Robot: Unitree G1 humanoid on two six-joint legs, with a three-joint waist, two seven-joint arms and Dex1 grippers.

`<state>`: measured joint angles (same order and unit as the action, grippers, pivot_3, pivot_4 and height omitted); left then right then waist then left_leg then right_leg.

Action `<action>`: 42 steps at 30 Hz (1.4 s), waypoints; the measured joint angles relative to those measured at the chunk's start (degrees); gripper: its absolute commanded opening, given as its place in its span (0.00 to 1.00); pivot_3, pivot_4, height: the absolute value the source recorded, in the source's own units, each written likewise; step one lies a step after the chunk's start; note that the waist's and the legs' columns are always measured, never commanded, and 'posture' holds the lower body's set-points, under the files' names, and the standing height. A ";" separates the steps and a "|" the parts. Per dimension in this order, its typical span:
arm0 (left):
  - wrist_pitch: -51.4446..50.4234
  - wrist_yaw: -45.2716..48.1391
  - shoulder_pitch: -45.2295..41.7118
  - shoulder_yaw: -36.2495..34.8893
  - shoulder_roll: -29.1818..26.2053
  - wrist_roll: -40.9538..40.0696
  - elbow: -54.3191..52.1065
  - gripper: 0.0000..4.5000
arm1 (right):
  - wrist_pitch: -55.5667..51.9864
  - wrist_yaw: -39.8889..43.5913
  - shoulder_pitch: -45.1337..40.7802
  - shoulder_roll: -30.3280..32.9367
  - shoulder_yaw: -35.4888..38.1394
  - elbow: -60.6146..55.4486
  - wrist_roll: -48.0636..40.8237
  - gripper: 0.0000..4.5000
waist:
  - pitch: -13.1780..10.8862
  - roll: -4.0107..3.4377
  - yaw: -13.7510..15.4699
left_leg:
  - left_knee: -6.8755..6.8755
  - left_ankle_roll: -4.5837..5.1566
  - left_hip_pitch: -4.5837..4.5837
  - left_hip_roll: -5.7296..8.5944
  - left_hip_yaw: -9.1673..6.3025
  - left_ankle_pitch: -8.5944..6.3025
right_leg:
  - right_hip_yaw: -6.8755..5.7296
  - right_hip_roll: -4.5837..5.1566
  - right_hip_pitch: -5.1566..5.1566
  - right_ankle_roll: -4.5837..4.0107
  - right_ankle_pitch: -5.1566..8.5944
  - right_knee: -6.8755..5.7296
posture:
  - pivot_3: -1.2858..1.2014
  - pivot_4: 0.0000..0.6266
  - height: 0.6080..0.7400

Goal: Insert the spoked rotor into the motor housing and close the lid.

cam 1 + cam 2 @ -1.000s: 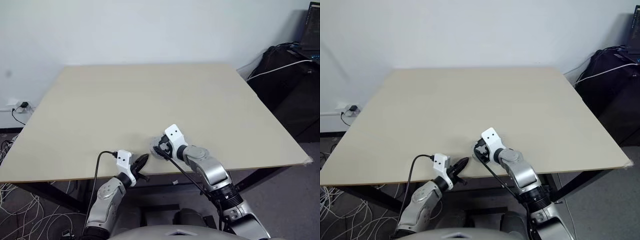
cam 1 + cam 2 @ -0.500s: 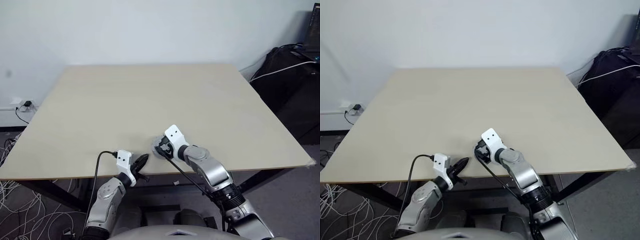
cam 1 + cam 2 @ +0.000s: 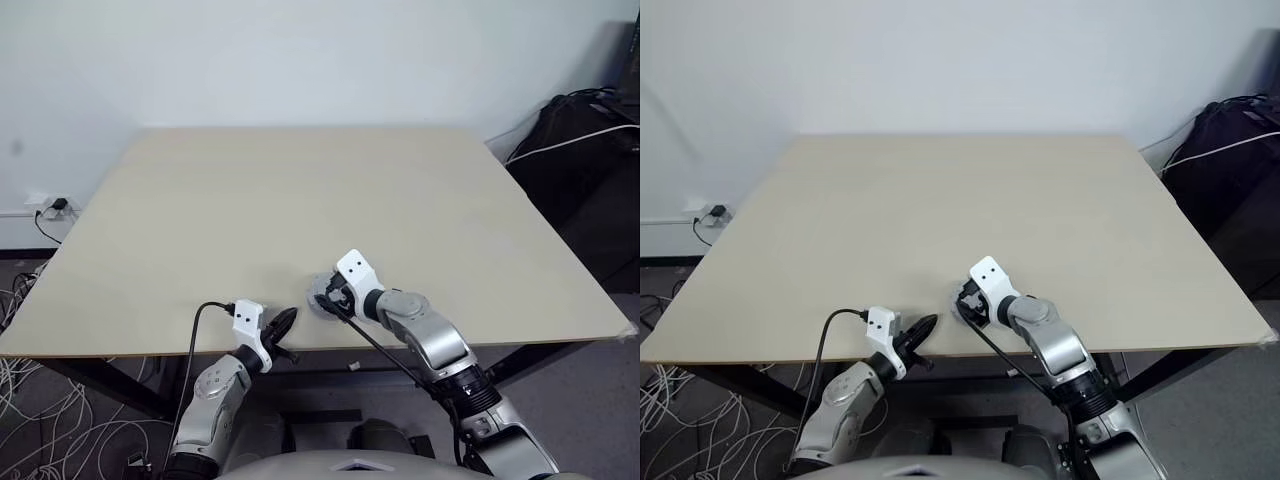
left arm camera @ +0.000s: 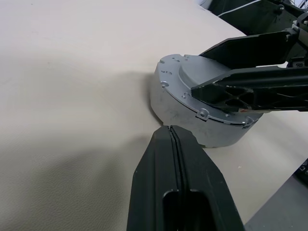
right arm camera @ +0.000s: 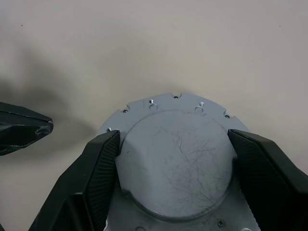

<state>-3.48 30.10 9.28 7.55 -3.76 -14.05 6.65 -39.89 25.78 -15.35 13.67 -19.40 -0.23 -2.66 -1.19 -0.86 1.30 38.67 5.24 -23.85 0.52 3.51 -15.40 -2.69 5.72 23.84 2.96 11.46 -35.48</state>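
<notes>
The lid is a silver-grey round cap with a raised centre boss, and it stands near the table's front edge. My right gripper reaches down over it. One black finger lies against each side of the boss, so the gripper is shut on the lid. In the left wrist view the lid is close ahead, with the right gripper lying across its top. My left gripper is shut and empty, and its tip is a short way from the lid's wall. The spoked rotor and the motor housing are hidden.
The pale wooden table stretches far behind the lid, and its front edge runs just below both grippers. Black bags with a white cable stand beyond the right side. Loose wires lie on the floor at the left.
The whole picture has shifted slightly to the right. My right forearm has swung a little outward while its gripper stays on the lid. The left arm has not moved.
</notes>
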 measured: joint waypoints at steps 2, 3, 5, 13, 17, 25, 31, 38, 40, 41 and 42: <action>0.02 0.35 -0.33 1.11 -1.01 0.88 0.01 0.00 | 0.00 -0.01 0.07 -0.01 0.04 -0.04 0.00 0.73 | 0.00 0.00 0.06 | -0.02 0.00 0.01 0.00 0.00 0.00 | -0.02 0.00 0.00 0.00 0.00 0.01 | 0.52 0.00 1.00; 0.11 0.99 -0.88 2.29 -2.05 2.25 0.16 0.00 | 0.00 -0.05 0.12 -0.01 0.09 -0.07 0.00 0.73 | 0.00 0.00 0.13 | -0.03 0.00 0.01 0.00 0.00 0.00 | -0.04 -0.01 -0.01 0.00 0.00 0.01 | 0.52 0.00 1.00; 0.85 2.00 -2.20 4.29 -3.16 4.37 0.99 0.00 | 0.00 -0.27 0.26 -0.13 0.09 -0.13 0.00 0.73 | 0.04 -0.06 0.17 | -0.04 0.00 0.02 0.00 0.00 0.00 | -0.15 -0.02 -0.01 0.00 0.00 0.01 | 0.52 0.00 1.00; 4.04 2.46 -8.19 4.51 -0.69 4.85 4.04 0.00 | -0.09 -1.42 0.94 -0.72 0.21 -0.59 0.06 0.73 | 0.11 -0.11 0.22 | -0.08 0.00 0.03 -0.01 -0.01 0.00 | -0.15 -0.02 -0.02 0.00 -0.01 0.04 | 0.52 0.00 1.00; 3.74 2.59 -11.16 3.92 -0.43 3.97 4.06 0.00 | -0.14 -1.97 1.00 -1.08 0.14 -0.64 0.09 0.73 | 0.15 -0.08 0.09 | -0.07 0.00 0.04 -0.01 -0.02 0.01 | -0.18 -0.04 -0.04 -0.01 -0.01 0.04 | 0.52 0.00 1.00; -3.11 4.84 -16.29 0.72 -3.83 1.43 4.37 0.00 | -0.16 -1.97 0.96 -1.51 -0.32 -0.56 0.12 0.73 | 0.18 -0.04 -0.36 | -0.08 0.00 0.05 -0.01 -0.02 0.01 | -0.23 -0.13 -0.07 -0.01 -0.02 0.07 | 0.52 0.00 1.00; -12.13 9.63 -21.53 0.00 -7.32 -0.89 7.23 0.00 | -0.16 -1.99 0.96 -1.78 -0.41 -0.47 0.32 0.73 | 0.20 0.00 -0.47 | -0.08 0.00 0.10 0.00 -0.02 0.02 | -0.26 -0.20 -0.11 -0.01 -0.01 0.06 | 0.52 0.00 1.00; -17.65 12.50 -28.19 0.03 -9.65 -0.20 13.21 0.00 | -0.19 -2.06 1.04 -1.87 -0.38 -0.50 0.45 0.73 | 0.22 0.04 -0.50 | -0.07 -0.01 0.15 0.04 -0.01 0.04 | -0.27 -0.43 -0.19 -0.01 -0.01 0.05 | 0.52 0.00 1.00; -18.90 12.67 -29.32 0.32 -9.63 0.15 14.39 0.00 | -0.20 -2.08 1.07 -1.91 -0.38 -0.52 0.45 0.73 | 0.23 0.07 -0.53 | -0.07 -0.01 0.15 0.04 -0.02 0.04 | -0.25 -0.42 -0.19 0.00 -0.02 0.05 | 0.52 0.00 1.00; -19.43 12.91 -29.69 0.60 -9.57 0.26 14.90 0.00 | -0.20 -2.08 1.07 -1.91 -0.39 -0.53 0.45 0.73 | 0.23 0.07 -0.53 | -0.07 -0.01 0.15 0.04 -0.02 0.04 | -0.24 -0.42 -0.19 -0.01 -0.02 0.05 | 0.52 0.00 1.00; -19.97 13.17 -30.00 0.99 -9.46 0.43 15.34 0.00 | -0.20 -2.09 1.07 -1.91 -0.39 -0.53 0.45 0.73 | 0.23 0.07 -0.53 | -0.07 -0.01 0.15 0.04 -0.02 0.04 | -0.25 -0.41 -0.19 -0.01 -0.02 0.05 | 0.52 0.00 1.00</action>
<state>-23.45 43.27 -20.72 8.54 -13.22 -13.62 21.99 -40.09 23.69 -14.27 11.75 -19.79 -0.76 -2.21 -0.96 -0.78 0.77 38.60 5.23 -23.70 0.56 3.50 -15.36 -2.94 5.30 23.66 2.96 11.45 -35.42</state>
